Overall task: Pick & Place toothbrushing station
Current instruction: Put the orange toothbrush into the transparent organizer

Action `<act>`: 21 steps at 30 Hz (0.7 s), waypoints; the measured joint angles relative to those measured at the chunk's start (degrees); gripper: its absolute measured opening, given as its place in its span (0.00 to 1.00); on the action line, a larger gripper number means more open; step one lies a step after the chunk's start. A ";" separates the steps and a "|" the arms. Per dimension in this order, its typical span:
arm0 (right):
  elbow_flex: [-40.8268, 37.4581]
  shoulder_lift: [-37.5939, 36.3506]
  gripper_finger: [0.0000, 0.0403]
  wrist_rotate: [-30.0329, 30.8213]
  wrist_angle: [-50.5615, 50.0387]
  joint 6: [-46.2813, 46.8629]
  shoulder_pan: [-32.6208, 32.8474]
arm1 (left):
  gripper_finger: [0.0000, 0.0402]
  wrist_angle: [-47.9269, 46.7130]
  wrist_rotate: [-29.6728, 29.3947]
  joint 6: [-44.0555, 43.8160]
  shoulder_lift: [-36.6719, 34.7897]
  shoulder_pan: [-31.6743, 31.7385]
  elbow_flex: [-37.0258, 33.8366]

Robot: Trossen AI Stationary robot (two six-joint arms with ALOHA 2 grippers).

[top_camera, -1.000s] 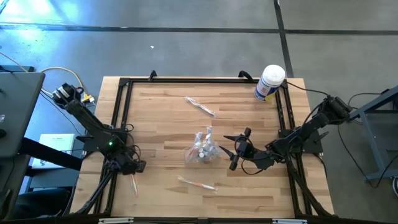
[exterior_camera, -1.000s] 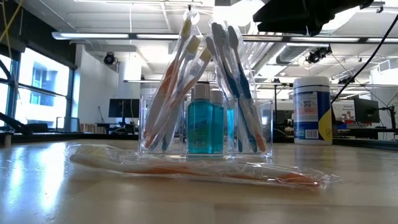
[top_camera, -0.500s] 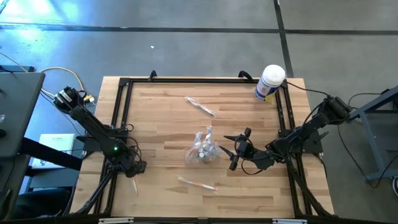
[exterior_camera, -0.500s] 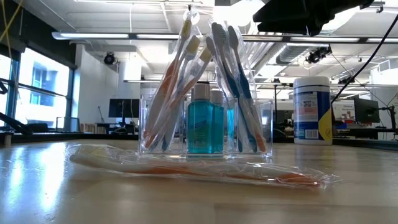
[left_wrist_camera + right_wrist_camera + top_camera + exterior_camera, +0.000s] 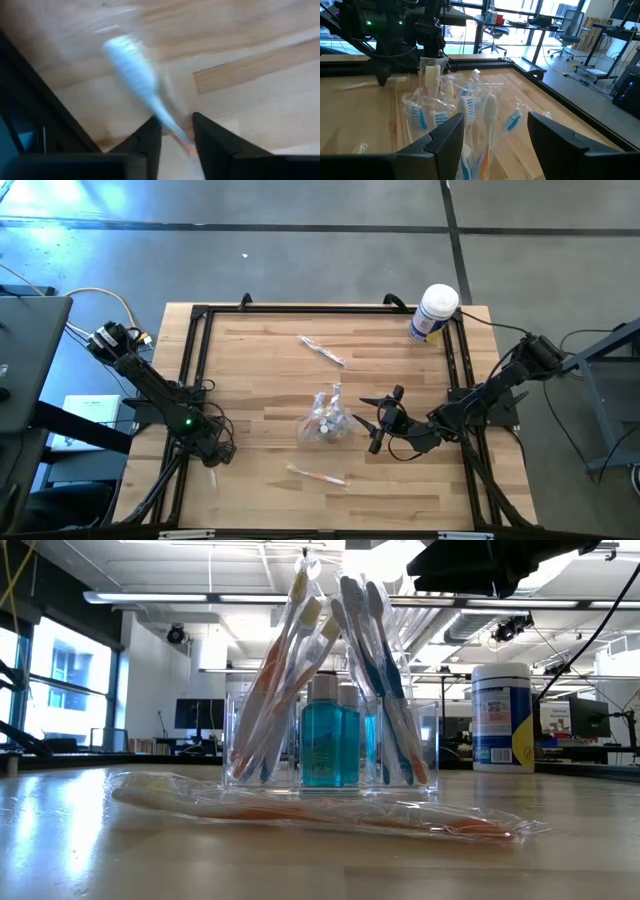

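The clear plastic holder (image 5: 325,420) stands mid-table on its base, with wrapped toothbrushes and small blue bottles standing in it; it also shows in the low view (image 5: 330,755) and the right wrist view (image 5: 452,107). My right gripper (image 5: 374,421) is open just right of the holder, its fingers (image 5: 445,142) pointing at it without touching. My left gripper (image 5: 214,453) is by the table's left frame, low over a wrapped white-headed toothbrush (image 5: 132,67). Its fingers (image 5: 150,142) stand narrowly apart on either side of the handle; I see no touch.
A wrapped toothbrush (image 5: 322,350) lies toward the far side and another (image 5: 318,476) toward the near side, in front of the holder in the low view (image 5: 310,810). A white canister with a blue label (image 5: 434,312) stands at the far right corner. A black frame (image 5: 195,360) borders the table.
My left gripper has come down a little toward the table, over the toothbrush lying there. The holder and my right gripper have kept still.
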 joint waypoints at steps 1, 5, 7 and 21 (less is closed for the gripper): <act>0.00 0.00 0.52 0.00 0.00 0.00 0.00 | 0.22 -0.06 -1.50 1.04 0.00 -0.05 0.00; 0.00 0.02 0.52 0.00 0.00 0.00 0.02 | 0.05 0.09 -7.81 4.70 0.02 -0.27 -0.04; 0.00 0.00 0.52 0.00 0.00 0.00 0.00 | 0.03 1.41 -10.36 6.59 0.02 -0.23 -0.07; 0.00 0.02 0.52 -0.01 -0.82 1.27 -0.31 | 0.02 8.80 -47.40 43.20 0.27 2.94 16.10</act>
